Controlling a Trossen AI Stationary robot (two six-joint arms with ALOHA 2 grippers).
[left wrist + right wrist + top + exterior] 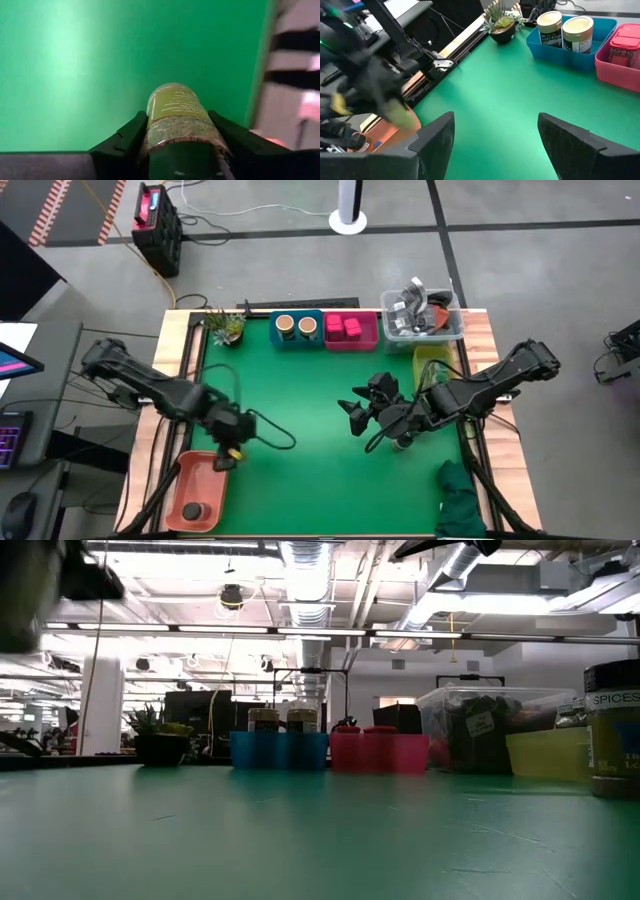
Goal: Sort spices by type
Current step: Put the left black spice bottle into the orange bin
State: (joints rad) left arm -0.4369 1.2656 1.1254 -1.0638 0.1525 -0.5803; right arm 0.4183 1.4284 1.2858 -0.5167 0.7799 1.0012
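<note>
My left gripper hangs over the far right corner of an orange tray and is shut on a green jar of herbs with a yellow-green label. A dark grey-lidded jar stands in that tray. My right gripper is open over the middle of the green mat and touches nothing; its fingers frame bare mat. Two tan-topped jars stand in a blue bin, and magenta packs sit in a pink bin. A jar labelled SPICES stands on the mat at the low view's right. My left gripper pinches the green jar between its two fingers, one on each side of the body near the dark lid end. The jar lies along the fingers, its bottom pointing away from the wrist. It is lifted clear of the mat.
Along the far edge stand a small potted plant, the blue bin, the pink bin and a clear tub of grey clutter. A yellow bin sits on the right side. A dark green cloth lies at the near right corner.
</note>
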